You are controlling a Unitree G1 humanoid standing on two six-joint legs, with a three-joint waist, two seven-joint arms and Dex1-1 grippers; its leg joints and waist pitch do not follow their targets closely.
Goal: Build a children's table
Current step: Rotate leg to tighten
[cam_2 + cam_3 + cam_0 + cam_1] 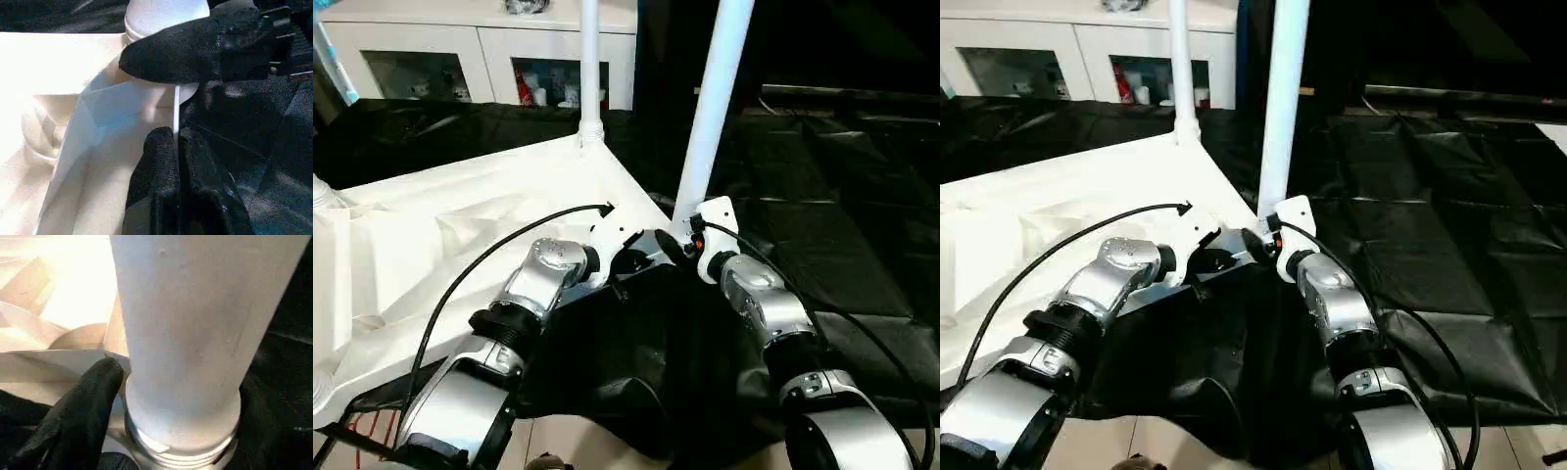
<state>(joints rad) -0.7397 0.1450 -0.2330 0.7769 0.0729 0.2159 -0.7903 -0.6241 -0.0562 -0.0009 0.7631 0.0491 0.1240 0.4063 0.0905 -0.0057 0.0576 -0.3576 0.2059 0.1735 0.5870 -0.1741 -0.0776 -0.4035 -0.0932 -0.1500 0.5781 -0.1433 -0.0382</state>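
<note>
Lying upside down on black sheeting, the tabletop fronts a white cabinet; left end effector clamps its rim, right end effector touches a leg.

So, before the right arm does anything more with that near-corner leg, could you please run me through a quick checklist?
1. Table top lying underside up on the black sheet: ok.
2. Near leg standing in its corner socket, leaning slightly: ok.
3. Threads at that leg's base still show above the socket, so fully seated: not ok.
4. Right tool at the leg's base, one finger touching it; firm grip: cannot tell.
5. Left tool pinching the top's thin edge wall to steady it: ok.
6. Far leg upright in its corner: ok.
</note>
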